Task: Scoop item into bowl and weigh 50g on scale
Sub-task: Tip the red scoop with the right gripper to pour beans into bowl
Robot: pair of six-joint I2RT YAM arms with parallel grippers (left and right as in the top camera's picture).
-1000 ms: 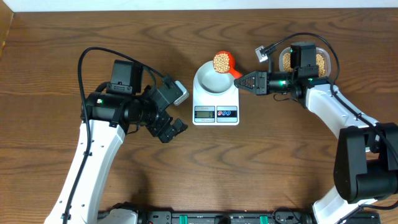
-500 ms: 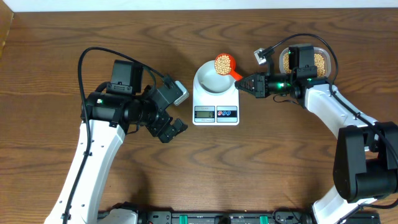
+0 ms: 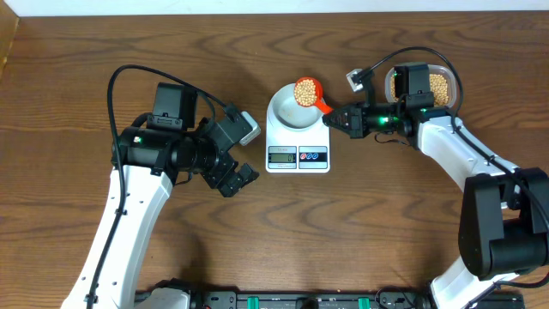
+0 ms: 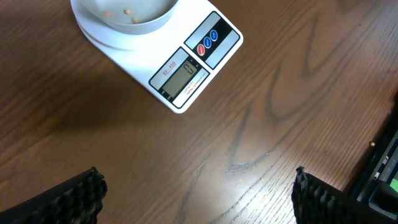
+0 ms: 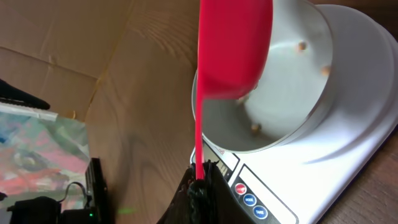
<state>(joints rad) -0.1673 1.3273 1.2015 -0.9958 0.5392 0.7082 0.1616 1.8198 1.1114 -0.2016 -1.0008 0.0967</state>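
Observation:
The white scale (image 3: 297,143) stands mid-table with the bowl (image 3: 287,116) on it. My right gripper (image 3: 337,118) is shut on the handle of a red scoop (image 3: 306,88) heaped with tan beans, held over the bowl's far rim. In the right wrist view the scoop (image 5: 233,50) hangs above the bowl (image 5: 286,93), where a few beans (image 5: 301,45) lie. My left gripper (image 3: 236,176) hovers open and empty to the left of the scale. Its view shows the scale (image 4: 193,62) and the bowl (image 4: 149,18) ahead of the fingers (image 4: 81,193).
A clear tub (image 3: 439,83) with more beans sits at the back right, behind my right arm. Cables run along both arms. The table's near edge carries dark equipment (image 3: 283,300).
The loaded scoop has shifted slightly nearer over the bowl, and my right wrist has turned a little. The left arm has not moved.

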